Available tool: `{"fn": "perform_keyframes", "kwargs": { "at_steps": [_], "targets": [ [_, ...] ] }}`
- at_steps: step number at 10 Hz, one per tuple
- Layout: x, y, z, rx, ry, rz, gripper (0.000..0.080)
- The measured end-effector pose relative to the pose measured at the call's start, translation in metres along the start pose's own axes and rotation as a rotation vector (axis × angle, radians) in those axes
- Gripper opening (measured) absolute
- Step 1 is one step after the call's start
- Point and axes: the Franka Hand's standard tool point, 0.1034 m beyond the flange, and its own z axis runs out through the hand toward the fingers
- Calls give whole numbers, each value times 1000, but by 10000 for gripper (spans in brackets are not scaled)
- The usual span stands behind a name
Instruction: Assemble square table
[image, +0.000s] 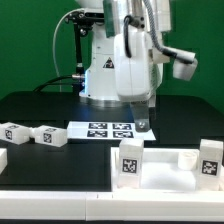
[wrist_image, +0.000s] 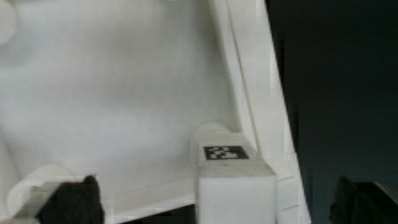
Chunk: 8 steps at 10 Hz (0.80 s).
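The square table's white top (image: 165, 178) lies near the front, with two tagged legs standing on it: one toward the middle (image: 130, 160) and one at the exterior view's right (image: 208, 160). Two more legs (image: 15, 132) (image: 48, 135) lie loose at the exterior view's left. My gripper (image: 144, 122) hangs just behind the middle leg. In the wrist view the top (wrist_image: 125, 100) fills most of the picture. A tagged leg (wrist_image: 228, 160) stands at its rim, between my dark fingertips (wrist_image: 71, 200), which stay well apart from it. The gripper (wrist_image: 217, 198) is open.
The marker board (image: 105, 130) lies flat on the black table in front of the robot's base (image: 110, 75). A white ledge (image: 80, 205) runs along the front edge of the scene.
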Motion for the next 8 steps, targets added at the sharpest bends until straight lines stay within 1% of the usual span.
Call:
{"fn": "perform_keyframes", "kwargs": {
  "at_steps": [6, 7, 8],
  "targets": [
    [0, 1, 3, -5, 3, -1, 649],
    [-1, 3, 3, -6, 3, -8, 649],
    [-6, 16, 4, -17, 2, -31, 649]
  ]
}}
